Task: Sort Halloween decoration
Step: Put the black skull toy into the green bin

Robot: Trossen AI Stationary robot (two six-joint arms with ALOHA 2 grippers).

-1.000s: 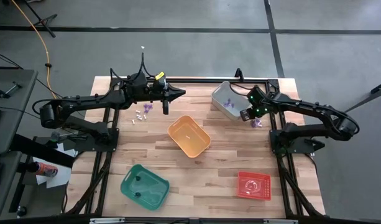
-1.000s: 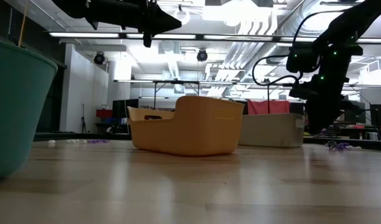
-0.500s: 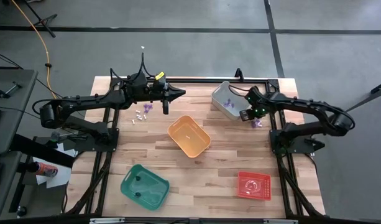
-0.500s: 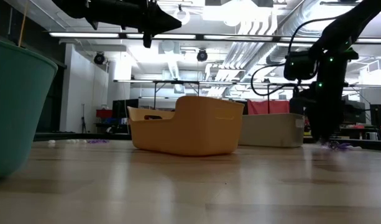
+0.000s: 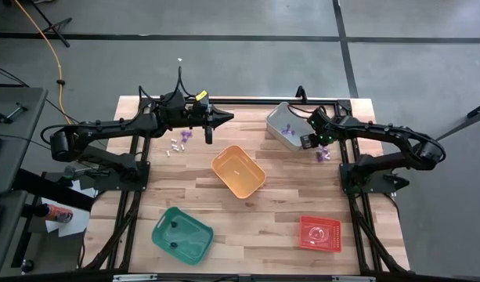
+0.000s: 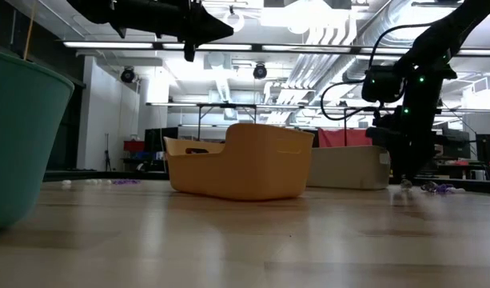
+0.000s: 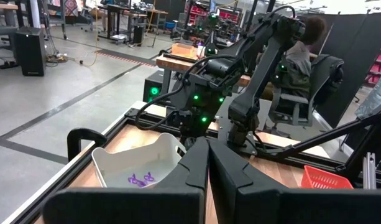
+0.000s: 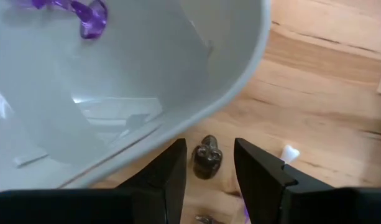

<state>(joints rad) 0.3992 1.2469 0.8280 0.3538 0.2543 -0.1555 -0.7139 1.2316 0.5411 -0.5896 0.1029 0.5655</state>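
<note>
No writing, label, brand, number or sign can be read in any of the views: the bins, the trinkets, the arms and the wooden surface [image 5: 247, 211] show no legible markings.

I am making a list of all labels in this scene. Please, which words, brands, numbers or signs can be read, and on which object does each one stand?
No text can be read in any view.
Yellow tag on the left arm: too small to read.
Posters in the room behind, in the left wrist view: too blurred to read.
The grey bin, orange bin, green bin and red bin show no lettering.
</note>
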